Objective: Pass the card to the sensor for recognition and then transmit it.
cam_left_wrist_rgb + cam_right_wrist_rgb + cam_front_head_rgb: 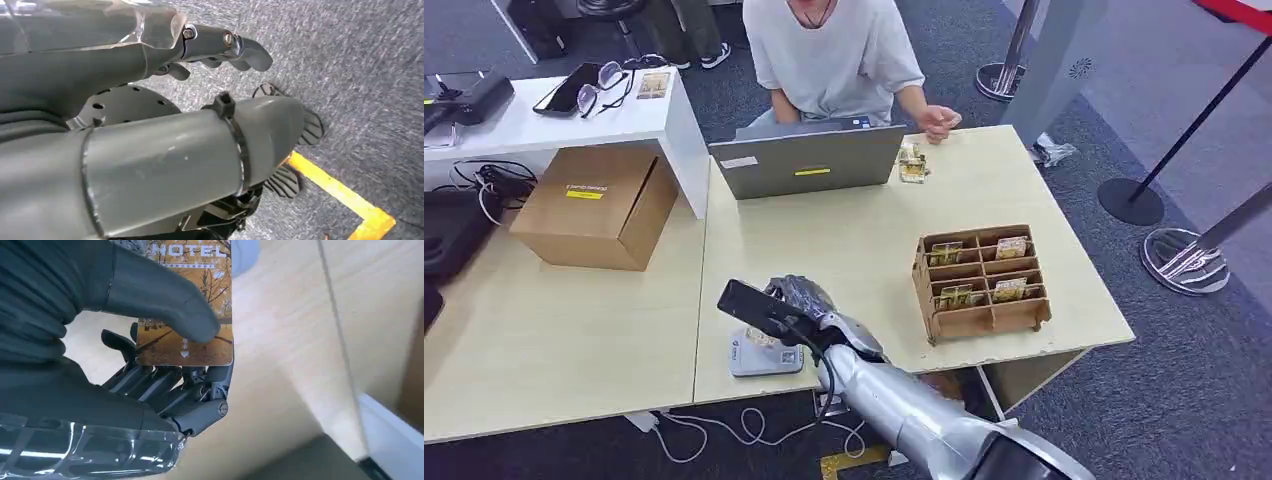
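Observation:
My right hand reaches in over the table's near edge and hovers just above the small grey-white sensor pad. In the right wrist view the thumb presses an orange hotel card against the darker fingers, so the card is pinched flat. A wooden card rack with several cards in its slots stands to the right of the hand. My left hand hangs beside my body over the carpet, holding nothing, its fingers loosely extended.
A person sits behind a grey laptop at the far side, one hand near a small stack of cards. A cardboard box and a white shelf stand at the left. Cables hang below the table's front edge.

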Controlling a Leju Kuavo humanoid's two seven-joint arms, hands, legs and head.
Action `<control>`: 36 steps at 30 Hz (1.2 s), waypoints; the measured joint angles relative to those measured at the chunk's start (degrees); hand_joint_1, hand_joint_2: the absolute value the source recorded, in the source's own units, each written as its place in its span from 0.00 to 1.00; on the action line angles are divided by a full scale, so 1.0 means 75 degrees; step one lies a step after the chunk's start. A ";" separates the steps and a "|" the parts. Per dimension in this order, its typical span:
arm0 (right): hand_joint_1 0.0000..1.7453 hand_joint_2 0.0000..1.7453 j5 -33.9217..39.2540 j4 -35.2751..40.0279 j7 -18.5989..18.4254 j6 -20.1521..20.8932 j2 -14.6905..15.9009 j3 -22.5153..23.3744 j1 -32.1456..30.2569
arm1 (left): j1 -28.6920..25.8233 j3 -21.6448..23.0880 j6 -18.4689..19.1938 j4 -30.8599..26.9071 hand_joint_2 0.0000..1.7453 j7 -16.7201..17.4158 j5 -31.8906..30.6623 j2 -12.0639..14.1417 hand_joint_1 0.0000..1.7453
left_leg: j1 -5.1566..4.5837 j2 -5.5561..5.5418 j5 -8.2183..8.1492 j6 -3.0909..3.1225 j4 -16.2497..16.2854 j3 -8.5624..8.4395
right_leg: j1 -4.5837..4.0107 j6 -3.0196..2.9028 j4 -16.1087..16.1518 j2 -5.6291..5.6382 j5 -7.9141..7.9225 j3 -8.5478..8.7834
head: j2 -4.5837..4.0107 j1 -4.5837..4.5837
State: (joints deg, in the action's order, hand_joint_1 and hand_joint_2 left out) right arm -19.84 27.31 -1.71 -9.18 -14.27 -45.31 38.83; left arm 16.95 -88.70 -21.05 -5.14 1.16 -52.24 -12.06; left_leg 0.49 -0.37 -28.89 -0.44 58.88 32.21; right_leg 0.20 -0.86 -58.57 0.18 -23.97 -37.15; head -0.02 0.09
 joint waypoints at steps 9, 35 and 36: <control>1.00 1.00 -0.0444 0.1861 0.0467 0.0271 0.0417 -0.0152 -0.0083 | -0.0146 0.0000 0.0128 -0.0038 0.00 -0.0076 0.0020 0.0102 0.00 | 0.0000 0.0001 0.0000 0.0000 0.0000 0.0000 | 0.0000 0.0000 0.0001 0.0003 -0.0001 -0.0002 | 0.0000 -0.0003; 1.00 1.00 -0.3985 0.4014 0.0814 -0.2142 0.1367 -0.0376 0.1250 | -0.0775 0.0000 0.0394 -0.0032 0.00 -0.0729 -0.0029 0.0373 0.00 | -0.0001 0.0012 0.0002 -0.0001 0.0001 -0.0001 | 0.0001 0.0003 0.0001 0.0010 0.0010 -0.0004 | 0.0000 -0.0003; 1.00 1.00 -0.4163 0.3944 0.0767 -0.2259 0.1390 -0.0370 0.1399 | -0.0802 0.0000 0.0417 -0.0032 0.00 -0.0796 -0.0035 0.0376 0.00 | -0.0001 0.0012 0.0002 -0.0001 0.0001 -0.0001 | 0.0000 0.0003 0.0001 0.0010 0.0010 -0.0003 | 0.0000 -0.0003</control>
State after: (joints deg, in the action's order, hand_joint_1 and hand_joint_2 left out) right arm -51.06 56.89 4.04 -26.12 -3.85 -48.08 49.32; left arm 10.94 -88.70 -17.92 -5.38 -4.81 -52.50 -9.25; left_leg 0.49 -0.28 -28.88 -0.45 58.89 32.19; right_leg 0.20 -0.84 -58.57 0.25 -23.89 -37.17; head -0.02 0.07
